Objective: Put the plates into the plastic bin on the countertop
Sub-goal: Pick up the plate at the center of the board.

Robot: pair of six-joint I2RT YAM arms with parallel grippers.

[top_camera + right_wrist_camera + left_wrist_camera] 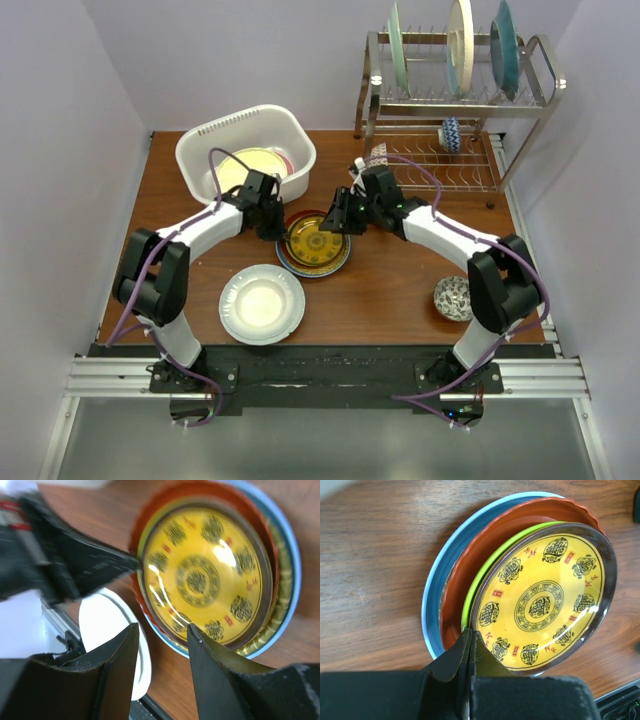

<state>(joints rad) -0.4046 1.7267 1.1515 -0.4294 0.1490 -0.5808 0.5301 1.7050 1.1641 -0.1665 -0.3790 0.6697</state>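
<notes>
**Spotter:** Where are your plates?

**Operator:** I have a stack mid-countertop [390,290]. The yellow plate [540,600] is on top, then the lime plate [470,597], the red-brown plate [470,565] and the light blue plate [432,595] at the bottom. A white plate [262,303] lies alone at the stack's 7 o'clock. The plastic bin [200,150] sits at 11 o'clock with plates inside.

**Spotter:** And your grippers?

**Operator:** My left gripper [469,635] has its fingers pressed together, tips at the yellow plate's rim near 10 o'clock. I can't tell whether they pinch it or only touch it. My right gripper [164,627] hangs over the 2 o'clock edge, fingers apart and holding nothing.

**Spotter:** How will it handle?

**Operator:** I'd judge it glazed, stiff, slick and breakable, and heavy for a pinch. I'd bite deep on the rim and keep it level.

**Spotter:** Anything in the way?

**Operator:** My two grippers crowd each other, and I must clear the bin's wall. The dish rack [440,100] at 1 o'clock and the small bowl [453,297] at 4 o'clock stand well apart.
</notes>
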